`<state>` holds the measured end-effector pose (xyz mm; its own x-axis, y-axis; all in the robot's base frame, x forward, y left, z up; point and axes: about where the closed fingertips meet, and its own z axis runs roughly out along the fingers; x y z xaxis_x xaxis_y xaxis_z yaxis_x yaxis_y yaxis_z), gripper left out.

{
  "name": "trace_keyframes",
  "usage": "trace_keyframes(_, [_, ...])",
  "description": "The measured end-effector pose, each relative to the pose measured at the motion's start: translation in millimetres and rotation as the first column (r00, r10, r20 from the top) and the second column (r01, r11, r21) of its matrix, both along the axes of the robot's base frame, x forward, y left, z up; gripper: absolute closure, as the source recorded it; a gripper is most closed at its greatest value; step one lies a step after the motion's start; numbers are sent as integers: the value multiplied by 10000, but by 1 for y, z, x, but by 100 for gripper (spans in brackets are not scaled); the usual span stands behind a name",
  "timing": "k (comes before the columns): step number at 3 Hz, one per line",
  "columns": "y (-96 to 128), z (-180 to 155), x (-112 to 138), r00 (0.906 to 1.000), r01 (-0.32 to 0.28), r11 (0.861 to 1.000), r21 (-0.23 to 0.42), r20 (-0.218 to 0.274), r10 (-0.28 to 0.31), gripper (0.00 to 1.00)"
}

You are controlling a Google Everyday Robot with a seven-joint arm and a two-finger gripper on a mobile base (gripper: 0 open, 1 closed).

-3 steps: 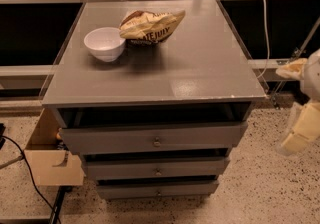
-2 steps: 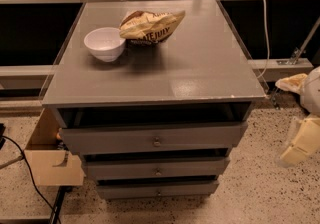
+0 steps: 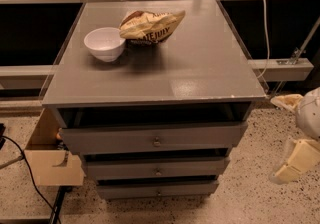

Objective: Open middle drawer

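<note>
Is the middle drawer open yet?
Not open: the middle drawer shows no inside. The gripper hangs apart at the right edge.

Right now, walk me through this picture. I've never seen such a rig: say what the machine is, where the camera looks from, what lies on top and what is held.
One picture, looking down at the front of a grey cabinet; where the camera sits is unknown. The machine is a robot with two arms. Its pale right gripper shows low at the right edge, apart from the cabinet, and I see nothing held. On top lie a white bowl and a crumpled bag beside it. Below are three drawers; the middle drawer, with a small knob, is the one to open, and its inside does not show.
</note>
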<state>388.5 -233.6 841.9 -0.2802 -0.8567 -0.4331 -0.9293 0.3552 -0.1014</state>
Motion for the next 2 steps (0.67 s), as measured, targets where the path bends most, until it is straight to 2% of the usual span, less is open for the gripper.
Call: trace_keyframes(2, [-8,-50,-21,9997,-229,9990,395,39,228,0])
